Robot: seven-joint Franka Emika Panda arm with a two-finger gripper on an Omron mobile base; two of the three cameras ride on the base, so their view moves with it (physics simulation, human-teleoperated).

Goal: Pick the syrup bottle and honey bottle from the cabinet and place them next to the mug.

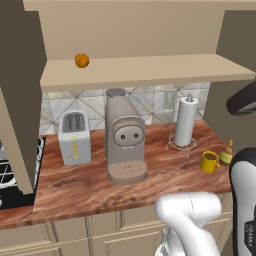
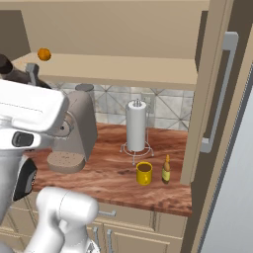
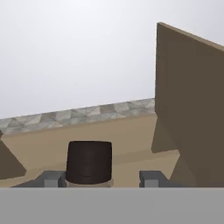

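Note:
The syrup bottle's black cap [image 3: 89, 162] stands between the fingertips of my gripper [image 3: 101, 179], whose jaws are shut on the bottle's body below it. From the right base camera, the dark bottle [image 2: 11, 70] pokes out beside a grey finger [image 2: 32, 71] at the far left, level with the cabinet shelf [image 2: 123, 69]. The yellow mug [image 1: 209, 162] [image 2: 144, 173] sits on the wooden counter at the right. Just to its right stands the honey bottle [image 1: 227, 153] [image 2: 166, 169], upright.
An orange fruit [image 1: 81, 60] lies on the cabinet shelf [image 1: 150, 67]. A coffee machine [image 1: 124, 140], a toaster [image 1: 75, 137] and a paper towel stand [image 1: 186, 122] are on the counter. A dark cabinet door [image 3: 190, 109] stands open at the right.

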